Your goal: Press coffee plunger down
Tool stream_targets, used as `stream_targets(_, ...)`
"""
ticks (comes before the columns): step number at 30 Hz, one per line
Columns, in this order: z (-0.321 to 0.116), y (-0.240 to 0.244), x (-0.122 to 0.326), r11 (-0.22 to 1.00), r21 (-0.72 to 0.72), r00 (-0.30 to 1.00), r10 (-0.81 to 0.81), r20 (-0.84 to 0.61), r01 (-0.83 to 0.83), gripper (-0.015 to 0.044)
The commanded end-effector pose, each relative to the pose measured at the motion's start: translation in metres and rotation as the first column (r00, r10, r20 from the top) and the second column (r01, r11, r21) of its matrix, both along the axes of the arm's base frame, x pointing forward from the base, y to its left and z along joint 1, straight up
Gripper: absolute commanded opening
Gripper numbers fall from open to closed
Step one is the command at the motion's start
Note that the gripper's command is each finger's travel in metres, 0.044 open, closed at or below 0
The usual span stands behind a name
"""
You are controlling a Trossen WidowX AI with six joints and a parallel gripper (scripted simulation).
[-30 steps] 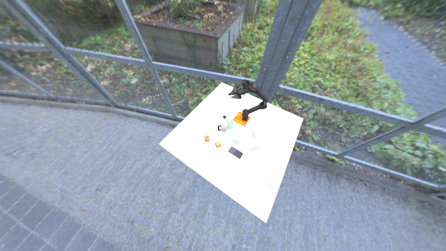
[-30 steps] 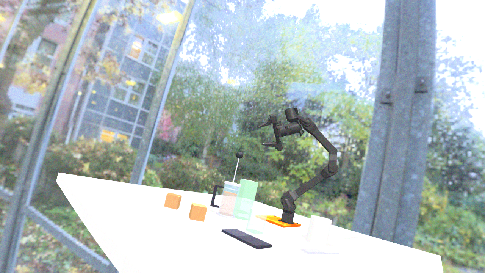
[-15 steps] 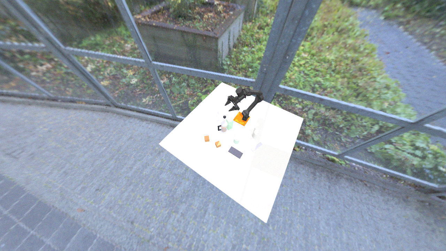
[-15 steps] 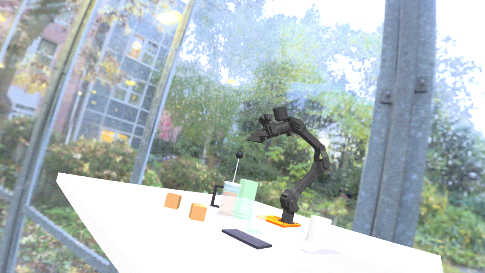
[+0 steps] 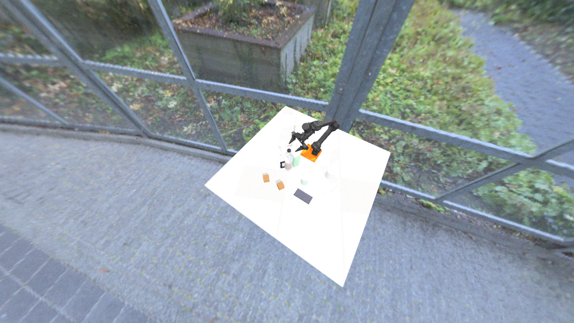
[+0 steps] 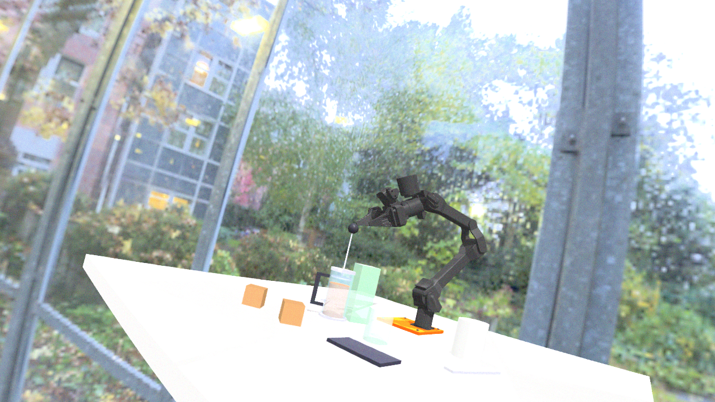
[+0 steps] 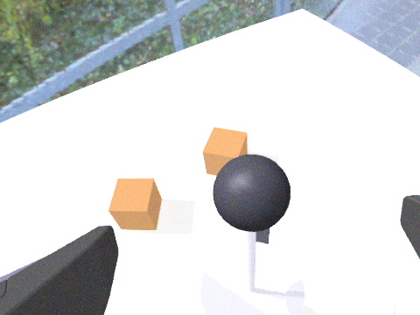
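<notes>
Gripper [image 6: 363, 221] fingers spread wide, empty. Plunger knob [image 7: 251, 192] between them, just ahead of tips, not touched. Rod raised; coffee press [image 6: 338, 298] upright on counter [image 6: 200, 339] beside green box [image 6: 362, 292].

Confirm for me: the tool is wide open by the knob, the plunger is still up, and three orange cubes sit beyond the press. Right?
Not quite: there are two orange cubes, not three, as the wrist view shows. The rest holds: the tool is wide open by the knob and the plunger is up.
</notes>
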State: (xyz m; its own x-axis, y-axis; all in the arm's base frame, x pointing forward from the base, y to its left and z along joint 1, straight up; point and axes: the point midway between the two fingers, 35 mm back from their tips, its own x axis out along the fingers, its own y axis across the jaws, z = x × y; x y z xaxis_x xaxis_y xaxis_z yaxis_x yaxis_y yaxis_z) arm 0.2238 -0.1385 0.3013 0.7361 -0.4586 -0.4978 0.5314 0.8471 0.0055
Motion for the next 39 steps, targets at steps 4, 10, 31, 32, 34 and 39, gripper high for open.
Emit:
stream_targets(4,-0.003,-0.003,0.003,1.0,-0.013,1.0,0.0,0.005,0.0,0.044)
stream_targets(10,-0.007,-0.007,0.011,1.0,-0.014,1.0,0.0,0.005,0.0,0.044)
stream_targets(31,-0.019,-0.018,0.027,1.0,-0.014,1.0,0.001,0.007,0.0,0.0309)
stream_targets(32,-0.019,-0.018,0.027,1.0,-0.014,1.0,0.001,0.007,0.0,0.0283)
stream_targets(34,-0.019,-0.018,0.027,1.0,-0.014,1.0,0.001,0.007,0.0,0.023)
stream_targets(39,-0.019,-0.018,0.027,1.0,-0.014,1.0,0.001,0.007,0.0,0.0128)
